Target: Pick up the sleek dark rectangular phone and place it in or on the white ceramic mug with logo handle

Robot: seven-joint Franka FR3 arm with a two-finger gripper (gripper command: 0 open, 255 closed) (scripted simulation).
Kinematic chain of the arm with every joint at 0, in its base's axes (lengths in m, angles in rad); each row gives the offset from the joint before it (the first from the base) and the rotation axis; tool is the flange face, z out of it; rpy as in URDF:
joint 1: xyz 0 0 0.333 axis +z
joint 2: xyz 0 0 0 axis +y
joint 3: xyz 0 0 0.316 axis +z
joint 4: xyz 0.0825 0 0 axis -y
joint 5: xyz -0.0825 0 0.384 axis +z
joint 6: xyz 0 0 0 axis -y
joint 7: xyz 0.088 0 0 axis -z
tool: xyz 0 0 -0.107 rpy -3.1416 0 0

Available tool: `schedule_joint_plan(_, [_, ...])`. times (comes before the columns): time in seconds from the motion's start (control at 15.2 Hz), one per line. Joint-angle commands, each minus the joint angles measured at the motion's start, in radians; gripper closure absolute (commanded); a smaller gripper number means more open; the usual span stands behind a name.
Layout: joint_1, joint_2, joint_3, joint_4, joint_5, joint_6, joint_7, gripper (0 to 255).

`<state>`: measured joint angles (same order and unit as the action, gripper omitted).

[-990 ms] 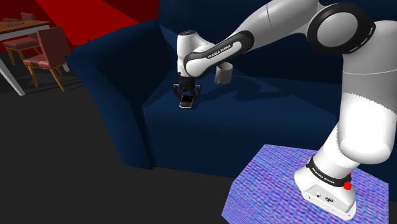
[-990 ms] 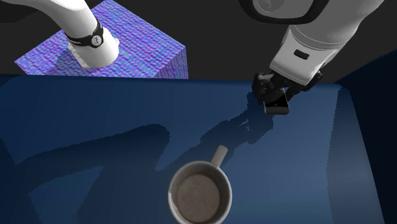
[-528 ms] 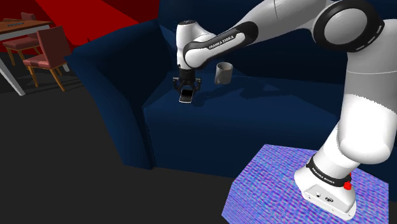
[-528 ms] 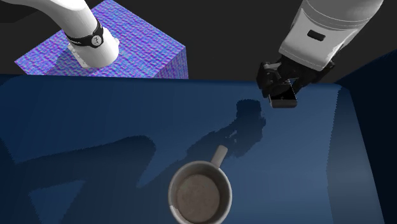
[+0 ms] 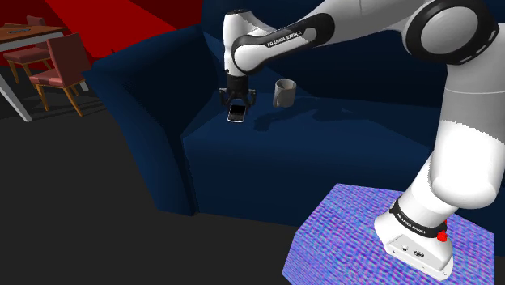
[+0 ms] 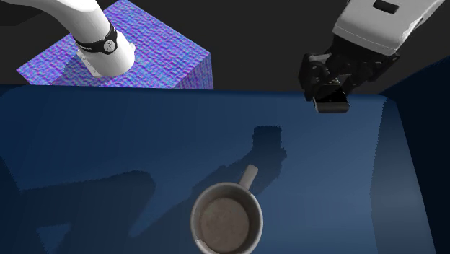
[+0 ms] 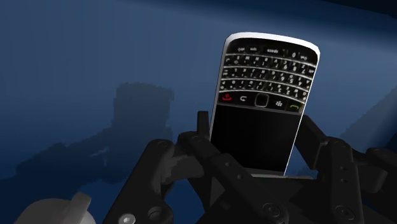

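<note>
White arm (image 5: 465,154), dark joints (image 5: 450,31), black claw (image 5: 236,107)

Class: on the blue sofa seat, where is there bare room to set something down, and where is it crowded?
Second exterior view: the seat is bare from the mug to that view's left edge, and between the mug and the front edge by the stand. Crowded: at the mug, and upper right, where the fingers clasp the phone.

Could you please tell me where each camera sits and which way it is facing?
Shoulder view: beside the stand, facing up-left over the blue sofa; the whole arm shows, gripper clasping the phone.
Second exterior view: above the sofa, looking down toward the stand; the arm's base and wrist show.
Wrist view: on the hand, looking along the fingers at the sofa.
Both exterior views share phone, mug and stand.
</note>
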<state>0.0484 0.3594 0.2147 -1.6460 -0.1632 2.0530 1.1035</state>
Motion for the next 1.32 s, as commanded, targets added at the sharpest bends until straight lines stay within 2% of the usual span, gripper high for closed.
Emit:
schedule_joint_plan(0.0, [0.0,-0.008,0.001,0.018,0.003,-0.025,-0.004,255])
schedule_joint_plan(1.25, [0.007,-0.033,0.008,0.238,0.019,-0.269,-0.028,255])
